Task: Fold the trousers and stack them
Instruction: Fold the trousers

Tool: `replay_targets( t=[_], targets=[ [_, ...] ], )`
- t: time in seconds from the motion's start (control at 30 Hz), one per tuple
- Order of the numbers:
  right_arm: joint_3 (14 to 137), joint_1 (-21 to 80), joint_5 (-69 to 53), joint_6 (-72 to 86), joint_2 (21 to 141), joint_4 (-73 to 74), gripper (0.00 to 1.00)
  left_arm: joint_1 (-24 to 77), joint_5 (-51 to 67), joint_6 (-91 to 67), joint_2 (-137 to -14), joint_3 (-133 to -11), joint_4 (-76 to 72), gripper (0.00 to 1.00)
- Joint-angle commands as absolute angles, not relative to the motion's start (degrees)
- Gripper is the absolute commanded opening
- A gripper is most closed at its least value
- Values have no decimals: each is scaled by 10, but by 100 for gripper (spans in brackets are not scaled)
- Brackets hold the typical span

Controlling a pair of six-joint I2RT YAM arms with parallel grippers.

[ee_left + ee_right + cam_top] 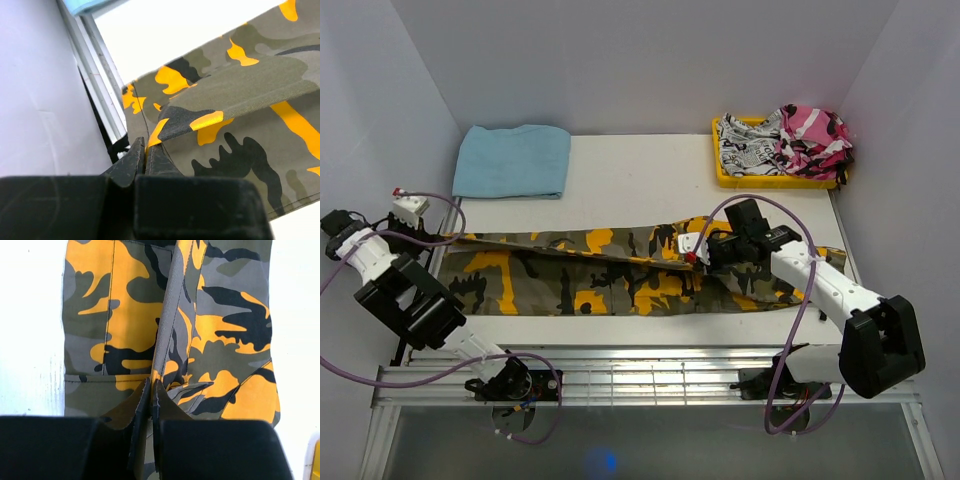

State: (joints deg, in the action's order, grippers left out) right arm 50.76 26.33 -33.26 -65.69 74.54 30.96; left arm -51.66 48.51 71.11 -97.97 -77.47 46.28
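While the trousers [580,275] lie stretched lengthwise across the white surface [640,170], from its left edge almost to the right one, both arms hold them along one long edge. The left pincer [145,154] is closed on a corner of the fabric at the left end, a thin fold of cloth nipped between its tips. The right pincer [151,390] is closed on a raised ridge of cloth further along, toward the right end. Between the two grips the far edge of the garment runs as a taut, lifted line, with the rest flat beneath it.

As a judgement, the task is early: a lengthwise fold, one half laid over the other, looks to be under way and is not yet pressed flat. The garment is at full length, so the crosswise folds that would shorten it are all left to do, and so is the stacking. Where it is meant to be stacked cannot be told. A folded blue towel [512,160] sits at the far left, and a yellow tray [725,172] at the far right holds a pink camouflage garment [813,140] and a black-and-white printed garment [748,150], both crumpled, well apart from the work.
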Motion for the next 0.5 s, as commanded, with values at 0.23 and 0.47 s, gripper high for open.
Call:
replay_targets(
  t=[0.23,0.47],
  targets=[
    [419,243,-242,-655,715,429,8,-649,364,860,-881,-561,263,0],
    [355,254,-223,-663,733,389,8,-707,338,899,-949,-548,257,0]
  ],
)
